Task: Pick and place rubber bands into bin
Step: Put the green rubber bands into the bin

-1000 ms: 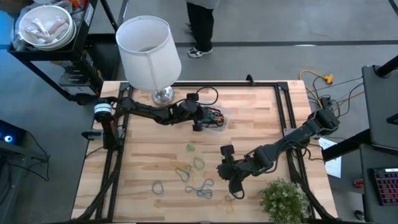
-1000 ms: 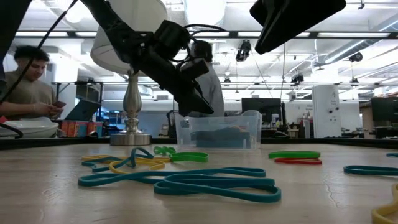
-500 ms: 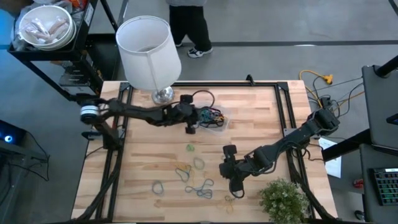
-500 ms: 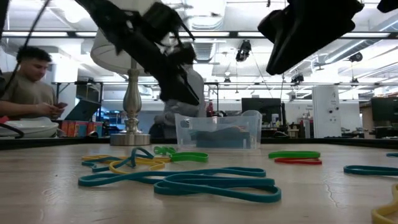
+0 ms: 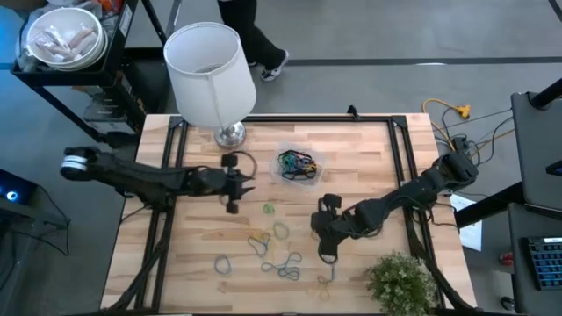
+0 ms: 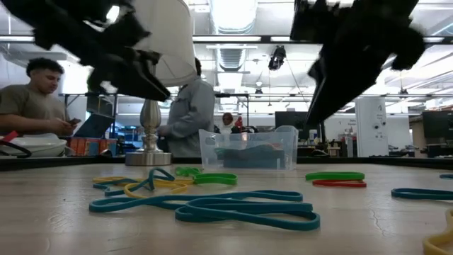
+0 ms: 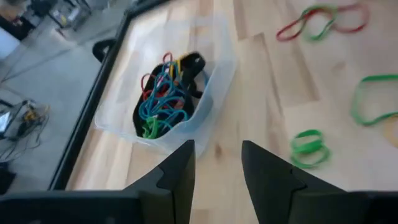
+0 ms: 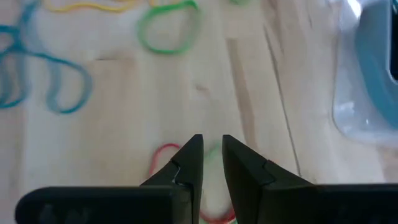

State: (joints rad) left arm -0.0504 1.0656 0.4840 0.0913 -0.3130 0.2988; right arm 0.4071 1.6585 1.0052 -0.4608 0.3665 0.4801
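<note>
- The bin [image 5: 299,165] is a small clear plastic tub with rounded corners, standing upright on the wooden table toward its far middle.
- Inside the bin lies a tangled heap of rubber bands [image 7: 165,93]: mostly blue, with red, green, yellow and black loops mixed in.
- More rubber bands [image 5: 270,250] lie flat and scattered on the table nearer the front, well apart from the bin: teal, green and yellow loops, some overlapping.
- A small green band [image 5: 269,208] lies alone between the bin and that scatter.
- A red band [image 8: 163,163] and a green loop [image 8: 169,26] lie flat on the wood.
</note>
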